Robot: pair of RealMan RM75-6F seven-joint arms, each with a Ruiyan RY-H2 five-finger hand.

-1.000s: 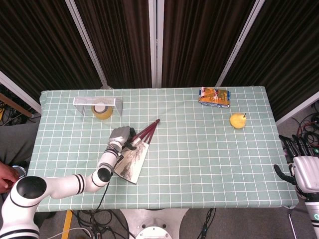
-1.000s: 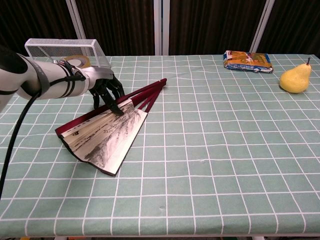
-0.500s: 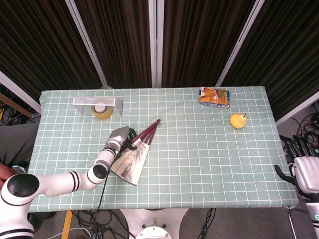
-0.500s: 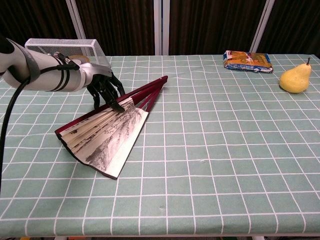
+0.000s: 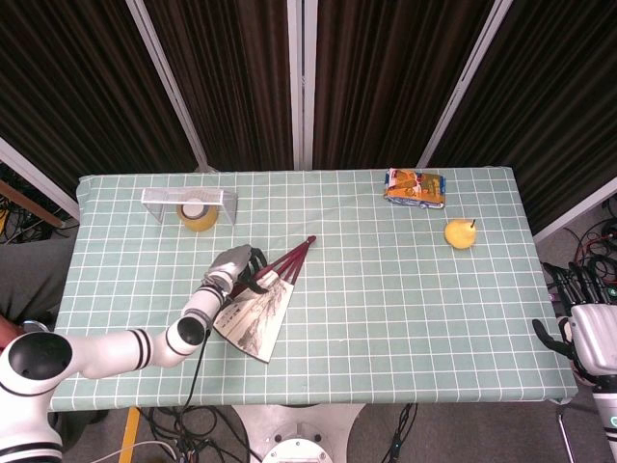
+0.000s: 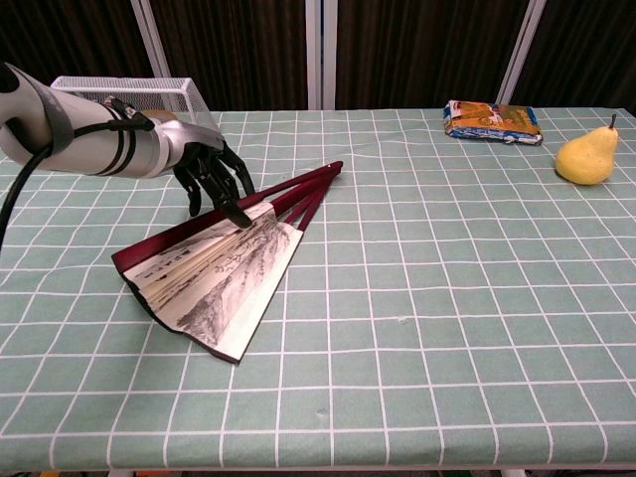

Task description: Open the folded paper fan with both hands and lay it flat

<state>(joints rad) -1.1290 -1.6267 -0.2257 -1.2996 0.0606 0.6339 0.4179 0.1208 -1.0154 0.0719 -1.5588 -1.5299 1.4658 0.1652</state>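
Observation:
The paper fan (image 5: 255,313) (image 6: 214,273) lies partly spread on the green checked tablecloth, left of centre. Its dark red ribs run up to a pivot at the upper right, and the painted leaf fans out toward the table's front edge. My left hand (image 5: 234,265) (image 6: 204,169) reaches in from the left, its dark fingertips (image 6: 237,211) pressing down on the upper rib and the top of the leaf. It grips nothing. My right hand (image 5: 588,328) hangs beyond the table's right edge with its fingers spread and empty; the chest view does not show it.
A wire mesh basket (image 5: 188,200) (image 6: 124,99) stands at the back left with a yellow roll (image 5: 198,214) under it. A snack packet (image 5: 415,188) (image 6: 494,121) and a yellow pear (image 5: 461,233) (image 6: 586,157) sit at the back right.
The fan has slid and turned slightly to the right under my left hand's fingertips, with its pivot a little further right. The right hand has not moved.

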